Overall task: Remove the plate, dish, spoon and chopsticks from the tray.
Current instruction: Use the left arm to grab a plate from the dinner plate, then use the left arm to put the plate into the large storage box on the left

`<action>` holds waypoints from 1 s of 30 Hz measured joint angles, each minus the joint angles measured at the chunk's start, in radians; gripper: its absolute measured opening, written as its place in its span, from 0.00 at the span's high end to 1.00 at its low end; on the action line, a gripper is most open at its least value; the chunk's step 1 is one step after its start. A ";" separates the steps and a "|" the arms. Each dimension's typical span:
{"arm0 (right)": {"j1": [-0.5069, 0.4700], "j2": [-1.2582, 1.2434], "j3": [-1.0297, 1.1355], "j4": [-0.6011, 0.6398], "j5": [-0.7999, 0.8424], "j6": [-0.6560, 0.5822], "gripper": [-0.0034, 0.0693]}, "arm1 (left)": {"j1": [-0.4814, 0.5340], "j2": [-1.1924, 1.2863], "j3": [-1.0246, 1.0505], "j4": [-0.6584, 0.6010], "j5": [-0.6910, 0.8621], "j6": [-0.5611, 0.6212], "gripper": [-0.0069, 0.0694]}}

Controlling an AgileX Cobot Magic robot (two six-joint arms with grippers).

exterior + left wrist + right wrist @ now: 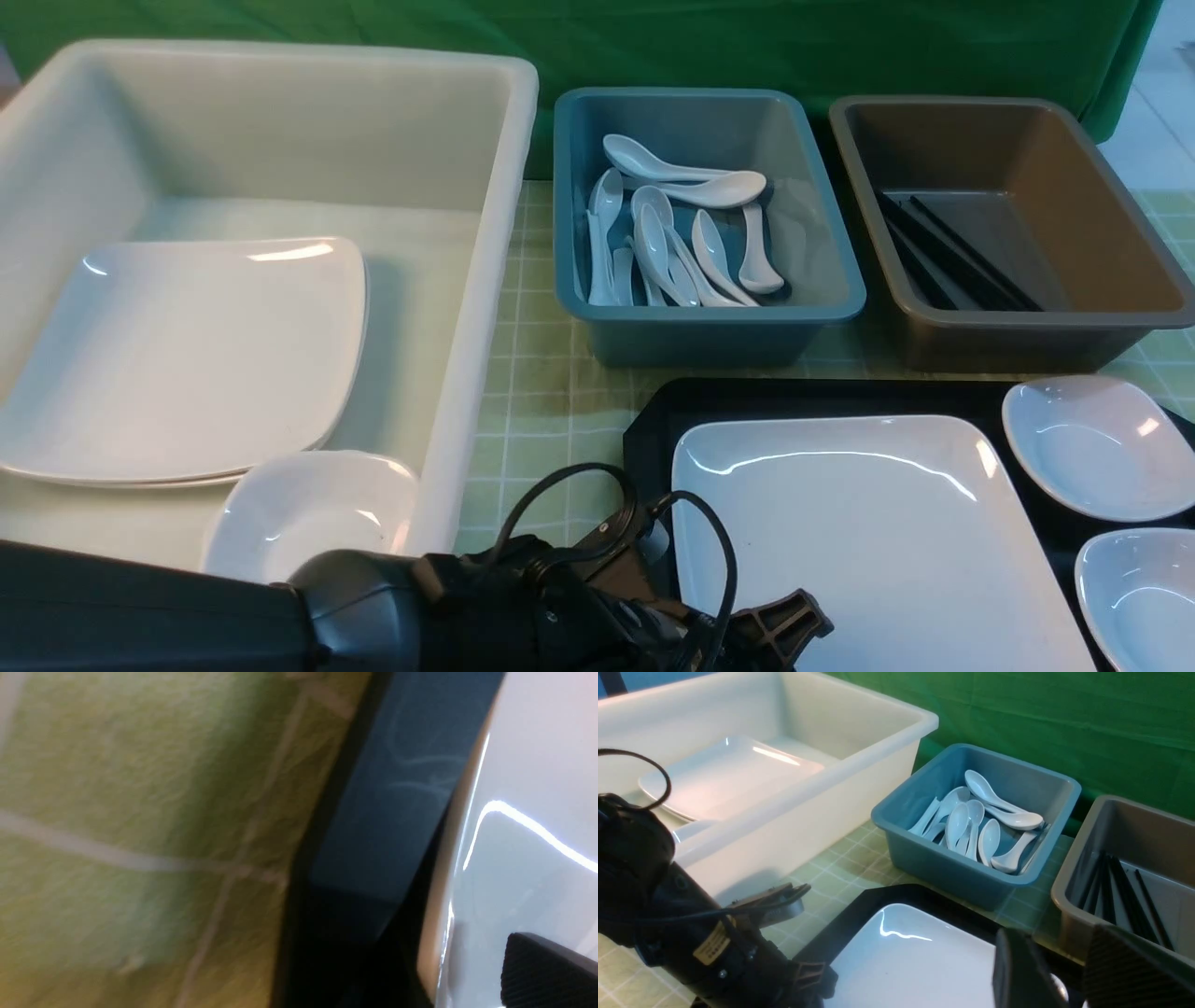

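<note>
your left claw (780, 625) sits at the near left edge of the large white plate (878, 532) on the black tray (653, 439); whether it grips, you cannot tell. your right claw (1057, 940) stands with jaws apart, empty.

Front overview, wrist close-ups, shared plate (868, 532)

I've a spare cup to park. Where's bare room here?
Bare: the checked cloth strip between the white tub and the tray; the brown bin floor beside the chopsticks. Crowded: the tray, filled by the plate and two small dishes; the blue bin, full of spoons.
</note>
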 joint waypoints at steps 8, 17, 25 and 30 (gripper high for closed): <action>0.000 0.000 0.000 0.000 0.000 0.000 0.65 | 0.000 0.022 -0.002 0.014 -0.034 -0.017 0.74; 0.000 0.000 0.000 0.000 0.001 0.000 0.64 | 0.008 -0.028 -0.002 0.088 -0.025 -0.041 0.84; 0.000 0.000 0.000 0.000 0.003 0.000 0.64 | 0.008 -0.140 -0.001 0.207 0.090 -0.045 0.88; 0.000 0.000 0.000 0.000 0.004 0.000 0.64 | 0.008 -0.228 0.000 0.262 0.190 -0.029 0.89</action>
